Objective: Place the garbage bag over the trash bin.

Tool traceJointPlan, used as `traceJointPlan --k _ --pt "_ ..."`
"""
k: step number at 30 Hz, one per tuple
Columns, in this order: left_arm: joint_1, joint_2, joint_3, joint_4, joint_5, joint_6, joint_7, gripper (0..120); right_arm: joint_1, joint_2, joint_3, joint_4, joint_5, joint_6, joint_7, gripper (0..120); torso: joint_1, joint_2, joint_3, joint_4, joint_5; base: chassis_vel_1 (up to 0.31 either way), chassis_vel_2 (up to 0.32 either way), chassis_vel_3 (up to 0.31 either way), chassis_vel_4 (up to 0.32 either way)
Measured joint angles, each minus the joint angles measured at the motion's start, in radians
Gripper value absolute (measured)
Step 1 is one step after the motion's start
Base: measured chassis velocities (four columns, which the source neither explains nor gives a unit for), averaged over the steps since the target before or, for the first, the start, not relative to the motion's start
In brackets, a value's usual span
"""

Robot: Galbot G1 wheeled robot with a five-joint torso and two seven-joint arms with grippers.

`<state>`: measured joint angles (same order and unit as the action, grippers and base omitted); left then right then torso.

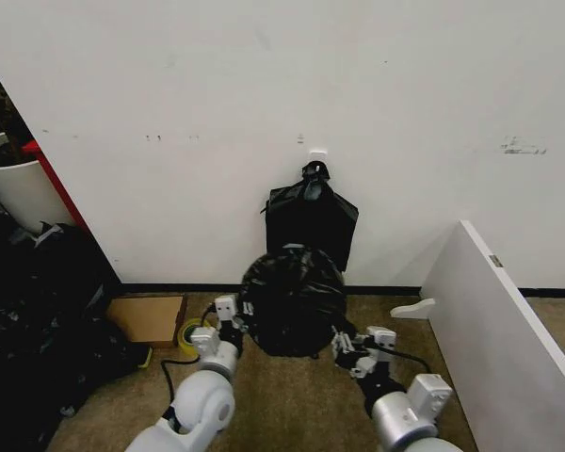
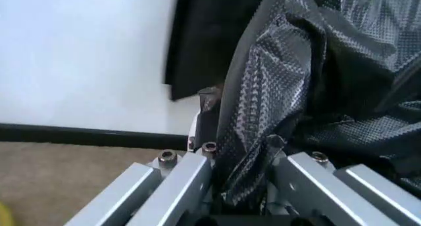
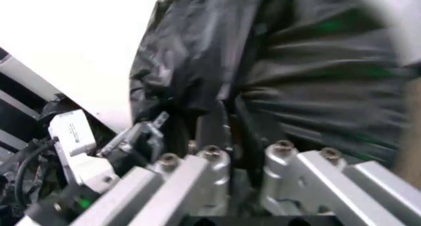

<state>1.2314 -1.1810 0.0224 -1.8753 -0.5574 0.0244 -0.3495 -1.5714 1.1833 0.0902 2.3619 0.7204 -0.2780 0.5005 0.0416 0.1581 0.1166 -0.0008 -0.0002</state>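
Observation:
The garbage bag is a glossy, crinkled black mound on the floor against the wall, draped over something round. The trash bin is hidden beneath it. My left gripper sits at the bag's left edge, and in the left wrist view the left gripper is shut on a fold of the garbage bag. My right gripper is at the bag's lower right edge. Seen from its own wrist, the right gripper is shut on the film of the garbage bag.
A flat black bag with a knotted top hangs on the wall just behind. A white panel leans at the right. On the left are a cardboard box, a yellow roll, dark bags and a white container.

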Motion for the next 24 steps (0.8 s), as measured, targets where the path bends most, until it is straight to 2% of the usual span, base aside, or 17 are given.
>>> traceJointPlan --k 3,13,19,24 --pt "0.004 0.002 0.027 0.003 0.036 -0.011 0.012 0 0.070 0.025 -0.013 -0.047 0.080 -0.017 0.072 0 0.000 0.000 0.000 0.0007 0.0003 0.000 0.000 0.000 0.000" --pt "0.024 0.007 0.033 -0.019 0.048 -0.013 0.024 0 0.170 0.081 -0.032 -0.163 0.165 -0.024 0.255 0 0.000 0.000 0.000 0.0006 0.0001 0.000 0.000 0.000 0.000" --pt "0.029 0.006 0.049 -0.017 0.077 -0.021 0.034 0 0.190 0.115 -0.022 -0.180 0.202 0.004 0.278 0 0.000 0.000 0.000 0.0006 0.0002 0.000 0.000 0.000 0.000" --pt "0.030 0.006 0.062 -0.015 0.088 -0.024 0.038 0 0.196 0.129 -0.023 -0.207 0.167 0.009 0.314 0 0.000 0.000 0.000 0.0004 0.0001 0.000 0.000 0.000 0.000"
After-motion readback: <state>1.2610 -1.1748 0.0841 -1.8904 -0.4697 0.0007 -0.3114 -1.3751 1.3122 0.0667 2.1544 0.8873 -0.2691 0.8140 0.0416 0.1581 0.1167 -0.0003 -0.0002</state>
